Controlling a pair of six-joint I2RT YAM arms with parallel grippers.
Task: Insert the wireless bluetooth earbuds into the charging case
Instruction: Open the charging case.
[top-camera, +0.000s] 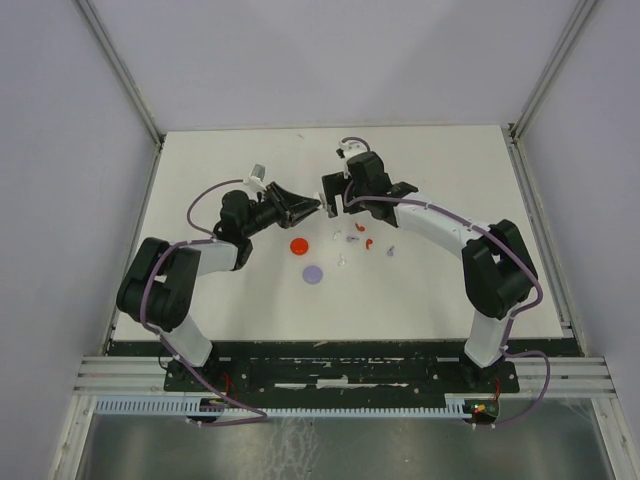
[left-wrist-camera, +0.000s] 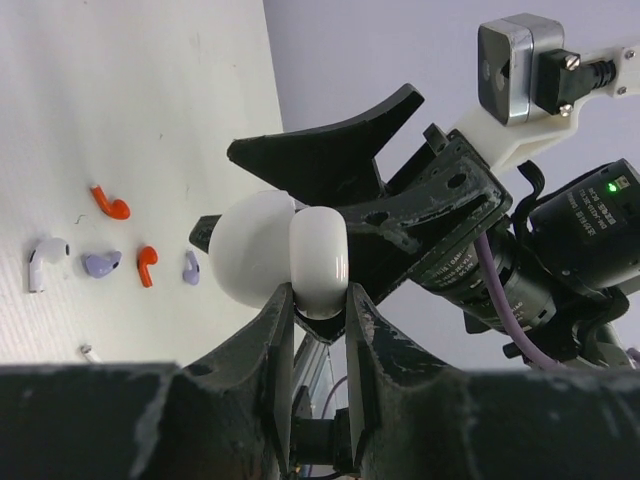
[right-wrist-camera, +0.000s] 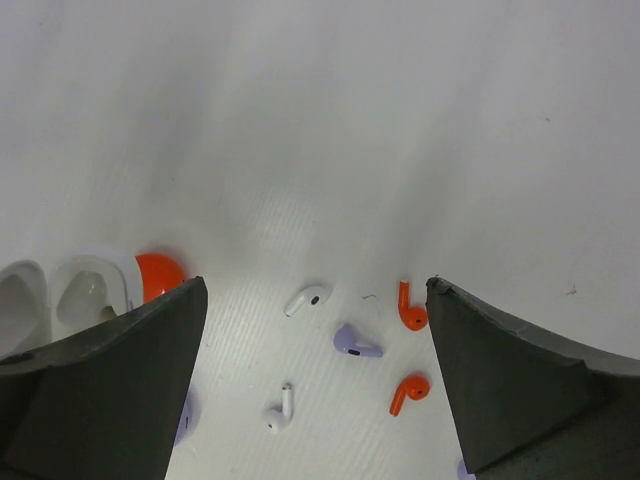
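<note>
My left gripper (left-wrist-camera: 320, 296) is shut on the white charging case (left-wrist-camera: 318, 255) and holds it above the table; its lid (left-wrist-camera: 255, 250) stands open. In the top view the left gripper (top-camera: 306, 207) points right at my right gripper (top-camera: 331, 197), which is open and close beside the case. The right wrist view has the right gripper (right-wrist-camera: 316, 288) wide open over the table, nothing between its fingers (right-wrist-camera: 120, 380). Below it lie the earbuds: white (right-wrist-camera: 308, 298), purple (right-wrist-camera: 355, 342), red (right-wrist-camera: 411, 310), red (right-wrist-camera: 408, 390) and white (right-wrist-camera: 280, 410). The case (right-wrist-camera: 75, 295) shows at the left edge.
A red disc (top-camera: 299, 244) and a pale purple disc (top-camera: 314, 272) lie on the white table (top-camera: 450, 290) just left of the earbuds (top-camera: 352, 240). Grey walls enclose the table on three sides. Both arm bases stand at the near edge.
</note>
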